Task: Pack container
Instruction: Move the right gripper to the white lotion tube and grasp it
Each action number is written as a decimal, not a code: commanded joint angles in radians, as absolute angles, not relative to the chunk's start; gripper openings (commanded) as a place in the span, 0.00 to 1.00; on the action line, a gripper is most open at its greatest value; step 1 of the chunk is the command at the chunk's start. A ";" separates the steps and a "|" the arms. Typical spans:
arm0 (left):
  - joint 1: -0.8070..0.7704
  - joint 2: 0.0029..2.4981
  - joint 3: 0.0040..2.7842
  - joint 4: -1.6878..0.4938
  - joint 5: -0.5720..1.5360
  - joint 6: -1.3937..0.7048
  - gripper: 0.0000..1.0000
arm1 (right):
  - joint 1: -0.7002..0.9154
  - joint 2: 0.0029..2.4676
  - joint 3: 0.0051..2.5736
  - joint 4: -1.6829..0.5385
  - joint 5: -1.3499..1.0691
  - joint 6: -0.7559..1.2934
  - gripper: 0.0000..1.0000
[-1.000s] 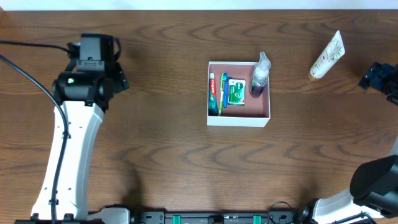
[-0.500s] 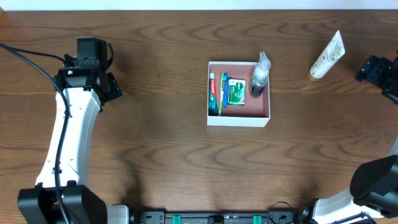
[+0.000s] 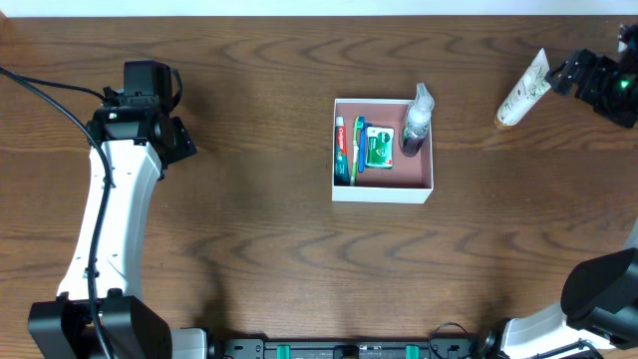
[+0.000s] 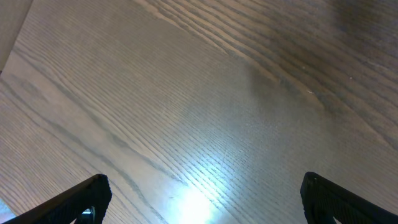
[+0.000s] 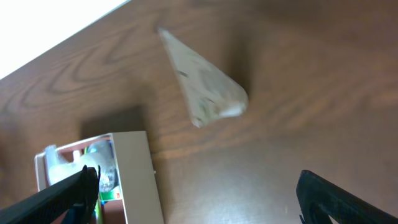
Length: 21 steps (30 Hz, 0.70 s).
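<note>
Square white cardboard container point(image 3: 383, 191), pink inside, sits mid-desk point(image 3: 299, 259). Right gripper point(image 5: 199, 198) is spread wide and empty, with a cream plastic tube point(image 3: 524, 89) just ahead of it, right of container. Left gripper point(image 4: 208, 199) is also wide and empty, well left of container.

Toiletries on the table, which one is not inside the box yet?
The cream tube, standing on bare wood to the right of the container. The toothpaste, green packet and spray bottle all sit inside it.
</note>
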<state>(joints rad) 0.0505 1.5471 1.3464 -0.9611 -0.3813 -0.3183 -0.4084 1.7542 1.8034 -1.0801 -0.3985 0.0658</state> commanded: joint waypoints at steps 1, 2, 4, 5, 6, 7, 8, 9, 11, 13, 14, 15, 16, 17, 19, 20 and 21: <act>0.054 1.548 1.338 -0.960 -0.401 -0.335 0.98 | -0.412 1.754 1.803 -1.059 -0.485 -0.084 0.98; 0.054 1.548 1.338 -0.960 -0.401 -0.335 0.98 | -0.412 1.754 1.803 -1.052 -0.487 -0.084 0.99; 0.054 1.548 1.338 -0.960 -0.401 -0.335 0.98 | -0.411 1.754 1.803 -1.028 -0.487 -0.120 0.99; 0.054 1.548 1.338 -0.960 -0.401 -0.335 0.98 | -0.406 1.755 1.803 -1.023 -0.479 -0.175 0.99; 0.054 1.548 1.338 -0.960 -0.401 -0.335 0.98 | -0.401 1.755 1.803 -1.023 -0.464 -0.217 0.99; 0.054 1.548 1.338 -0.960 -0.401 -0.335 0.98 | -0.392 1.756 1.803 -1.024 -0.428 -0.261 0.99; 0.054 1.548 1.338 -0.960 -0.401 -0.335 0.98 | -0.383 1.759 1.803 -1.024 -0.381 -0.282 0.99; 0.054 1.548 1.338 -0.960 -0.401 -0.335 0.98 | -0.375 1.763 1.803 -1.023 -0.342 -0.294 0.99; 0.054 1.548 1.338 -0.960 -0.401 -0.335 0.98 | -0.356 1.776 1.803 -1.012 -0.299 -0.313 0.99; 0.054 1.548 1.338 -0.960 -0.401 -0.335 0.98 | -0.336 1.789 1.803 -0.990 -0.289 -0.320 0.99; 0.054 1.548 1.338 -0.960 -0.401 -0.335 0.98 | -0.326 1.795 1.803 -0.978 -0.272 -0.319 0.99; 0.054 1.548 1.338 -0.960 -0.401 -0.335 0.98 | -0.316 1.803 1.803 -0.964 -0.243 -0.319 0.99; 0.054 1.548 1.338 -0.960 -0.401 -0.335 0.98 | -0.307 1.811 1.803 -0.953 -0.216 -0.319 0.99; 0.054 1.548 1.338 -0.960 -0.401 -0.335 0.98 | -0.294 1.822 1.803 -0.941 -0.181 -0.318 0.99; 0.054 1.548 1.338 -0.960 -0.401 -0.335 0.98 | -0.274 1.846 1.803 -0.929 -0.130 -0.319 0.98; 0.054 1.548 1.338 -0.960 -0.401 -0.335 0.98 | -0.265 1.857 1.803 -0.926 -0.099 -0.319 0.98; 0.054 1.548 1.338 -0.960 -0.401 -0.335 0.98 | -0.259 1.869 1.803 -0.926 -0.083 -0.319 0.97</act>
